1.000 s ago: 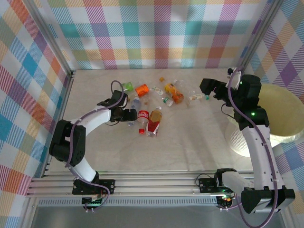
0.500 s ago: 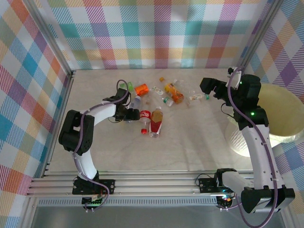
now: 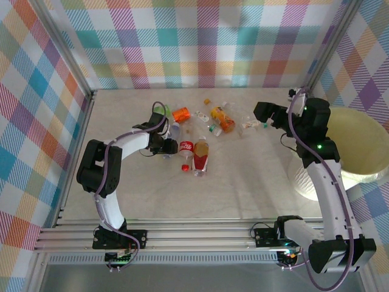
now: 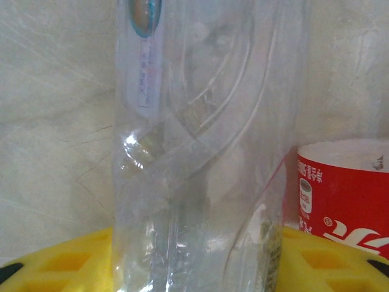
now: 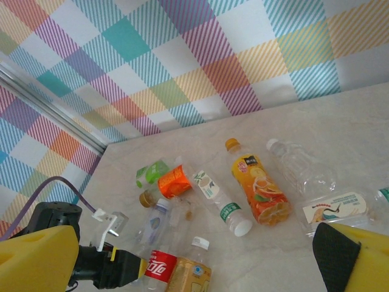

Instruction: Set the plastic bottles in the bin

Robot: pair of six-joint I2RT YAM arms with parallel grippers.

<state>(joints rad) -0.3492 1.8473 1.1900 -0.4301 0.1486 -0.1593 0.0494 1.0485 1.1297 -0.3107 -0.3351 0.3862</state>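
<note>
From above and behind the arm bases (image 3: 120, 236) we look down over the whole surface (image 3: 243, 182). Our left wrist camera sits right against a clear bottle (image 4: 200, 152); the right wrist sees that bottle cluster (image 5: 257, 190) from farther off.

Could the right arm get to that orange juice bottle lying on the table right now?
Probably yes. Its fingers stand wide open, and the orange bottle lies uncovered ahead; the clear bottle beside it might get nudged.
</note>
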